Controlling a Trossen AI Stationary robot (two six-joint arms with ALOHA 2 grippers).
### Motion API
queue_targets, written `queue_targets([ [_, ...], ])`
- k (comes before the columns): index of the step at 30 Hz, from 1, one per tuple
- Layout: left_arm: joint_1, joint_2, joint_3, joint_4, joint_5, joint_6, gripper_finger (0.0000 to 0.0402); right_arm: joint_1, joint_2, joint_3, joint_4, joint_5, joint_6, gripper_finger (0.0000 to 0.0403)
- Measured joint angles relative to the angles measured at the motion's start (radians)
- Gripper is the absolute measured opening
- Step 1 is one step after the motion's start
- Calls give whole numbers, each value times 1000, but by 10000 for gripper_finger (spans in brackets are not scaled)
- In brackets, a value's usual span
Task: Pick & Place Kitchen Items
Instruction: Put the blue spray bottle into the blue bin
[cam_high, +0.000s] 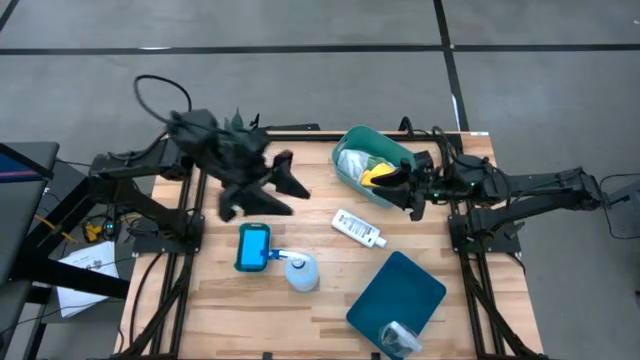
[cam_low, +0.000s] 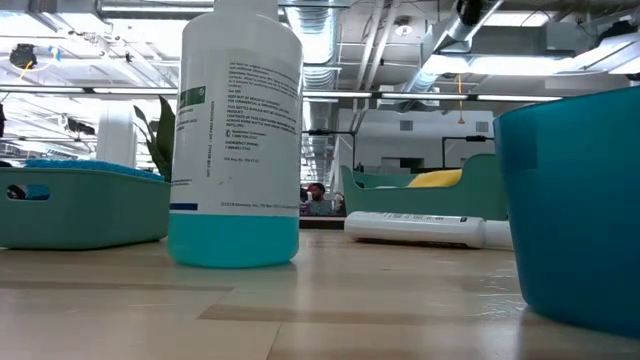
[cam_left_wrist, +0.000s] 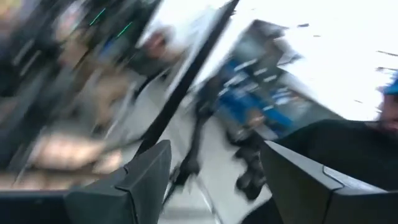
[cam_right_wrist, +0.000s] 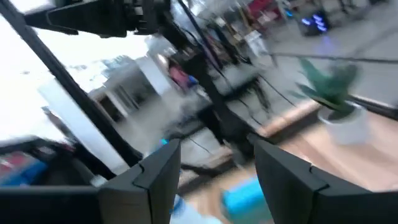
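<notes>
- Table (cam_high: 330, 300), high view: wooden top across the lower middle of the frame, both arms reaching in from its left and right edges.
- Left gripper (cam_high: 262, 185): upper left of centre, raised over the table. Its own wrist view shows the two fingers (cam_left_wrist: 146, 177) spread apart with nothing between them; that view is smeared and points into the room.
- Right gripper (cam_high: 408, 185): upper right of centre, raised high over the table. Fingers (cam_right_wrist: 158, 171) parted, empty.
- Bin (cam_high: 397, 292): teal rectangle with raised sides at lower right; a small crinkled silver cup (cam_high: 398, 336) sits on its lower corner.
- Green tub: upper centre-right, holding a pale cloth (cam_high: 352, 163) and a yellow item (cam_high: 378, 175).
- Spray bottle (cam_high: 300, 270): standing at lower centre, pale blue liquid; in the low view it fills the left foreground.
- Blue sponge (cam_high: 252, 247): just left of the spray bottle, long axis running top to bottom of the frame, directly below the left gripper.
- White bottle (cam_high: 358, 227): lying on its side at centre, long axis slanting from upper left to lower right, below and left of the right gripper.
- Judgement: the sponge is the left arm's nearest loose item; the white bottle is nearer the right arm. A grasp across the bottle's short axis would call for turning the wrist to match its slant.
</notes>
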Motion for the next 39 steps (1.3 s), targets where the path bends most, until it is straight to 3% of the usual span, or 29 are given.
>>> queue_targets([
  [3,-5,-11,0,155,126,99,241,41,40,1,119,3,20,195],
  [8,-76,-106,1,51,200,262,220,116,148,26,217,46,25,195],
  [13,-188,-192,0,-204,60,349,199,189,290,156,189,119,-10,195],
  [19,-347,-267,-14,-380,-138,350,184,231,467,413,3,224,-111,195],
  [27,-532,-344,-196,-521,-394,134,180,239,667,737,-311,296,-212,195],
  [36,-696,-407,-500,-511,-421,-215,182,238,810,884,-400,291,-207,195],
  [39,-749,-422,-615,-440,-421,-326,182,246,835,904,-408,262,-208,195],
])
